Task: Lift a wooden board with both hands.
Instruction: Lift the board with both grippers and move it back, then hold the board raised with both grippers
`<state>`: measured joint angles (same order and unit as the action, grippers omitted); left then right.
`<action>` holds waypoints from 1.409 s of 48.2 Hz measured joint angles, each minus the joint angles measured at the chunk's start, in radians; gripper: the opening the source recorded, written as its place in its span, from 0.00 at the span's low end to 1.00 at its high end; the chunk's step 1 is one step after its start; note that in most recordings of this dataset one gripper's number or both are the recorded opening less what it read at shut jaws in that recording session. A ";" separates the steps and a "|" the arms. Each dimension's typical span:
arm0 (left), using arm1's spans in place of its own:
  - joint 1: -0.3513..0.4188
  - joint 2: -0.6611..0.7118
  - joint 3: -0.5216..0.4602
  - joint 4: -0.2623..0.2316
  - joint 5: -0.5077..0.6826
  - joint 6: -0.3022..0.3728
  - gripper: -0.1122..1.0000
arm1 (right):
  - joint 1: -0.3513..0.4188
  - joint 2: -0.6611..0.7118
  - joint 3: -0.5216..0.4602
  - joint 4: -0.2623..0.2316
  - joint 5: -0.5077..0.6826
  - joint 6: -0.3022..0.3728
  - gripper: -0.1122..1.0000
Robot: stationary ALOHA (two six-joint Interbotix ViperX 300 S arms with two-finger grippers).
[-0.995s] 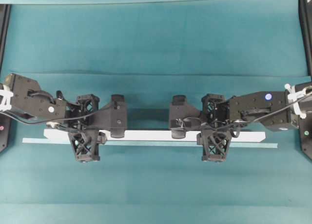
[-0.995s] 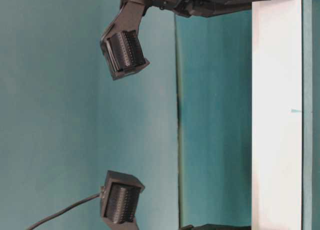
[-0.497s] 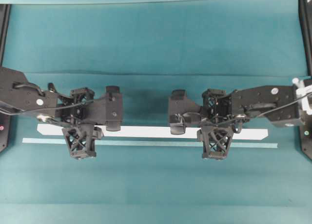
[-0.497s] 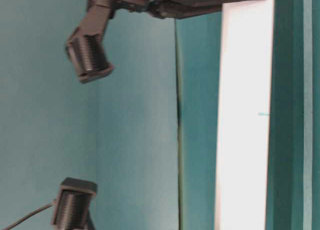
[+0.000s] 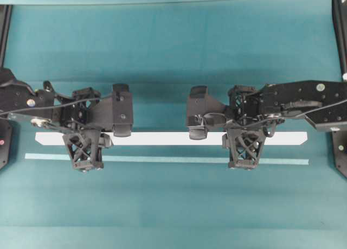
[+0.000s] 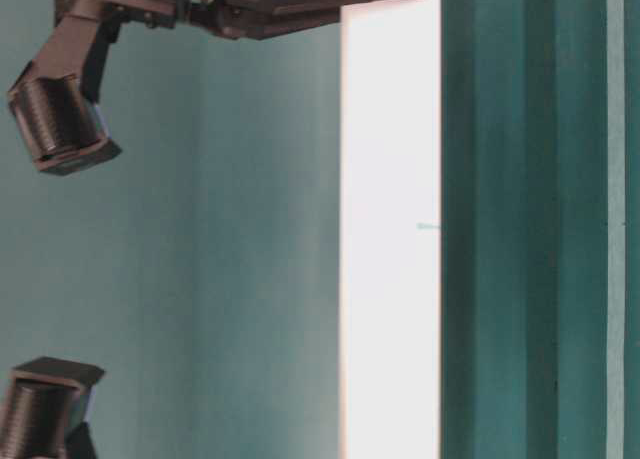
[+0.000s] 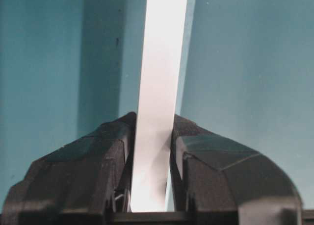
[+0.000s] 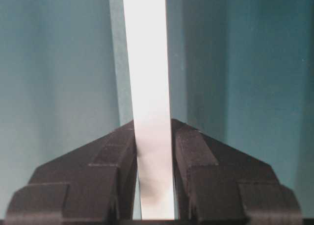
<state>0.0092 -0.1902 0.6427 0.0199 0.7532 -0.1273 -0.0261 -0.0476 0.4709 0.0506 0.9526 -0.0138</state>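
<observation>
The wooden board [image 5: 162,139] is a long white plank lying level across the overhead view, held clear of the teal cloth. My left gripper [image 5: 82,136] is shut on it near its left end. My right gripper [image 5: 243,136] is shut on it right of the middle. In the left wrist view the board [image 7: 164,48] runs up between the black fingers [image 7: 113,151] of the gripper [image 7: 153,122], which press on both its edges. The right wrist view shows the same grip [image 8: 152,124] on the board [image 8: 144,53]. In the table-level view the board [image 6: 390,279] hangs away from the cloth.
A thin pale teal strip [image 5: 162,159] lies on the cloth just in front of the board, also seen in the table-level view as a strip [image 6: 612,219]. Black frame posts [image 5: 339,32] stand at the side edges. Teal cloth [image 5: 173,43] covers the table.
Both grippers have risen with the board held between them. The board has moved away from the teal strip and off the cloth, staying level.
</observation>
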 measured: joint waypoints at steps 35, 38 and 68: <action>0.008 -0.078 -0.166 0.000 0.261 0.002 0.26 | -0.002 -0.043 -0.204 -0.025 0.268 0.035 0.29; 0.008 -0.081 -0.181 0.000 0.272 0.002 0.26 | 0.000 -0.046 -0.218 -0.025 0.285 0.035 0.29; 0.009 -0.100 -0.342 0.000 0.420 0.009 0.26 | 0.000 -0.048 -0.410 -0.028 0.506 0.037 0.29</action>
<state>0.0184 -0.2899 0.3007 0.0199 1.1735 -0.1181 -0.0261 -0.0951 0.0614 0.0230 1.4588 0.0230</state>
